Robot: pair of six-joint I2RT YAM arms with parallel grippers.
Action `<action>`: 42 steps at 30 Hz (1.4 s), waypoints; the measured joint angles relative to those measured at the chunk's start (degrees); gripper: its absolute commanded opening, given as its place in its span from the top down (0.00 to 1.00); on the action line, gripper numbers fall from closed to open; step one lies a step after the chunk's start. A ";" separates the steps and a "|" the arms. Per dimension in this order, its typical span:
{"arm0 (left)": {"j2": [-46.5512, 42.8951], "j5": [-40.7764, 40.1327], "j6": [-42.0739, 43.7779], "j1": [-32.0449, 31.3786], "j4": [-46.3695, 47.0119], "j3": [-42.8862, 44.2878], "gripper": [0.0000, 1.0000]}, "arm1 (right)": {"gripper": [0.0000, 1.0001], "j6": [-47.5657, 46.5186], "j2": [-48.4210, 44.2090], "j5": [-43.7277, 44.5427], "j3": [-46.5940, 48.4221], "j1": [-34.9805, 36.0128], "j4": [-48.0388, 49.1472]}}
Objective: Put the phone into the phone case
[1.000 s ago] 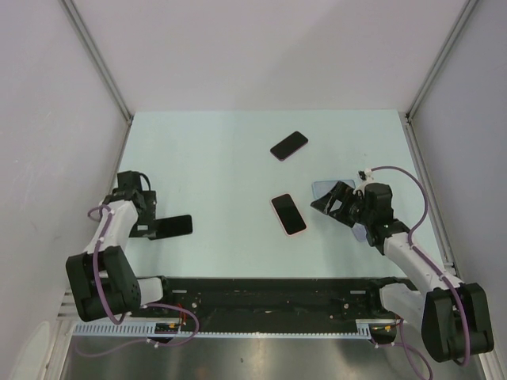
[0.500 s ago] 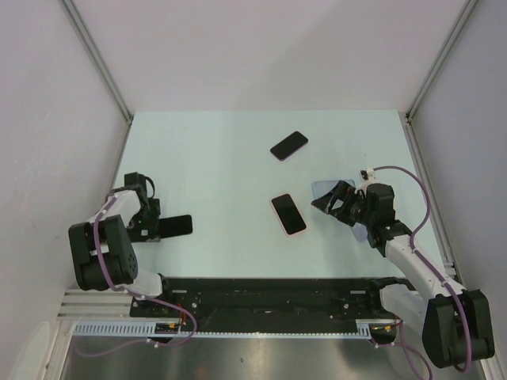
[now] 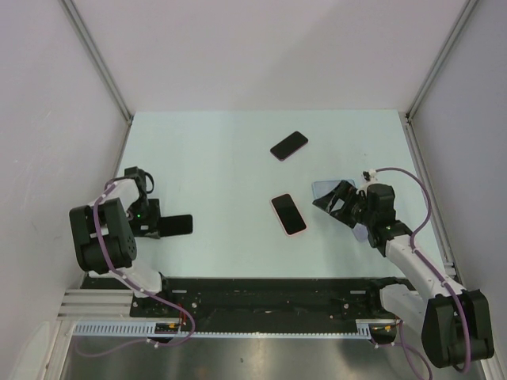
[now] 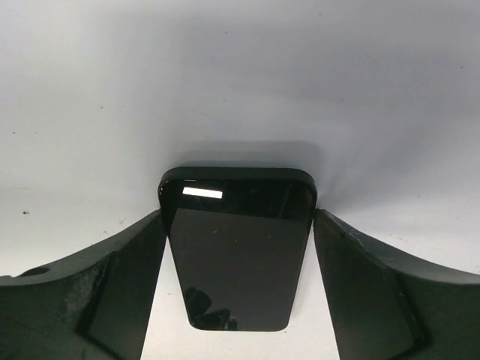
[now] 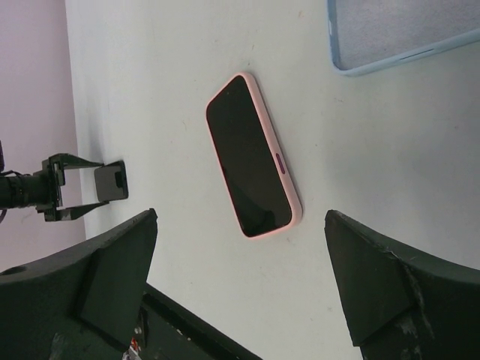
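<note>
Black and glossy, the phone [image 4: 236, 262] sits between the two fingers [image 4: 112, 285] of the left gripper [image 3: 158, 226], which press against its long edges near the far corners. It is a flat slab with rounded corners, and a bright bar of light reflects near its top edge. From above it sticks out toward the table's middle, at the left side of the table [image 3: 214, 158]. The phone case [image 5: 397, 30] lies well apart on the right, a pale blue shell with a matte grey-blue lining. The right gripper [image 3: 333, 203] hangs just beside it with its fingers spread wide, holding nothing. Between the two arms rests a second phone [image 5: 251, 157], dark-screened in a smooth pink rim. A third dark phone [image 3: 289, 146] lies farther back on the pale, smooth tabletop.
</note>
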 measured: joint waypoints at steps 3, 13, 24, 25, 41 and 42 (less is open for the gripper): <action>0.83 0.35 0.02 0.04 -0.15 0.85 0.27 | 0.03 1.42 0.02 0.92 0.00 -0.24 0.22; 1.03 1.42 4.66 0.28 0.33 1.25 0.46 | 0.05 5.68 6.82 9.07 4.42 -9.92 -3.54; 1.88 7.72 19.74 -3.93 3.15 1.62 0.55 | 0.27 4.44 21.35 15.80 15.65 -15.15 -6.54; 2.32 8.44 21.57 -4.76 3.04 2.05 0.55 | 0.28 4.11 23.32 15.87 16.98 -15.15 -7.08; 3.54 16.55 33.99 -10.84 4.98 3.30 0.67 | 0.34 6.08 35.82 25.24 23.34 -9.42 -11.43; 3.54 16.81 34.53 -10.88 5.05 3.30 0.67 | 0.34 6.25 36.20 26.08 23.43 -9.22 -11.61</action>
